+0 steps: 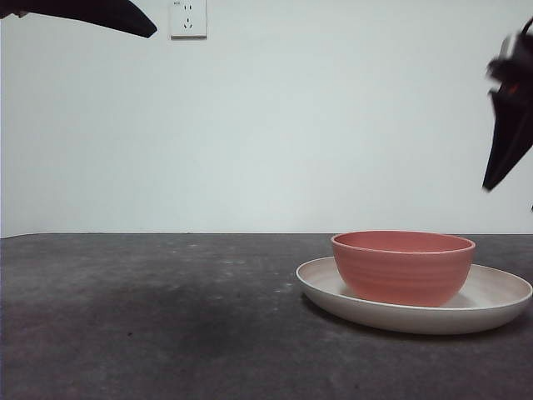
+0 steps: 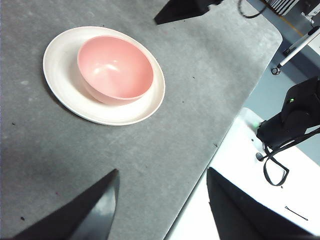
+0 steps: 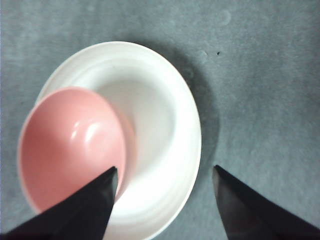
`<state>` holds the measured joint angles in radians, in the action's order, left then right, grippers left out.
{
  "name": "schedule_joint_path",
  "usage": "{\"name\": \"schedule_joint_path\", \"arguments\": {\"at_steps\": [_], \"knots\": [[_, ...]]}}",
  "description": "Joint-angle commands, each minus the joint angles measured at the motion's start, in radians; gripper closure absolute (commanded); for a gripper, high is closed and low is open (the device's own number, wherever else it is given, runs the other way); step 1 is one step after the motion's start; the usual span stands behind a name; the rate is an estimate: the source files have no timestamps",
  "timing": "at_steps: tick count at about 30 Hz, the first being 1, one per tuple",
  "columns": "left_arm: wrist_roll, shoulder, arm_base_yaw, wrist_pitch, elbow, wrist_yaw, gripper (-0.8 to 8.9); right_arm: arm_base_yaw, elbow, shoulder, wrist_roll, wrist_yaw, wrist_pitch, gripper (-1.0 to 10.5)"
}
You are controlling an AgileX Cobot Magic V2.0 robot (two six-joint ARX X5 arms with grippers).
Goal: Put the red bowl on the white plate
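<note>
The red bowl [image 1: 403, 267] stands upright and empty inside the white plate [image 1: 500, 296] at the right of the table. In the left wrist view the bowl [image 2: 115, 69] sits off-centre on the plate [image 2: 62, 55]. My right gripper [image 3: 164, 172] hangs open a little above the bowl [image 3: 70, 145] and plate [image 3: 155, 125], touching neither; it shows as a dark tip [image 1: 508, 146] at the right edge of the front view. My left gripper [image 2: 162, 187] is open and empty, well away from the plate, over the table's edge.
The dark grey table [image 1: 166, 317] stretches left of the plate. A wall socket [image 1: 188, 18] is on the white back wall. Beyond the table edge, the left wrist view shows a white surface with a black device and cable [image 2: 287, 125].
</note>
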<state>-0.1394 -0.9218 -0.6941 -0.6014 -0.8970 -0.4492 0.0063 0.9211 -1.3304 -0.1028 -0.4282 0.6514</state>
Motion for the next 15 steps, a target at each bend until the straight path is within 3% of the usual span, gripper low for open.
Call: {"name": "schedule_joint_path", "arguments": {"at_steps": [1, 15], "knots": [[0.02, -0.006, -0.007, 0.01, -0.006, -0.007, 5.34, 0.005, 0.016, -0.063, -0.006, -0.005, -0.031, 6.6], [0.019, -0.006, -0.007, 0.011, -0.006, -0.007, 5.34, 0.019, 0.016, -0.251, 0.005, -0.005, -0.1, 7.0]]}}
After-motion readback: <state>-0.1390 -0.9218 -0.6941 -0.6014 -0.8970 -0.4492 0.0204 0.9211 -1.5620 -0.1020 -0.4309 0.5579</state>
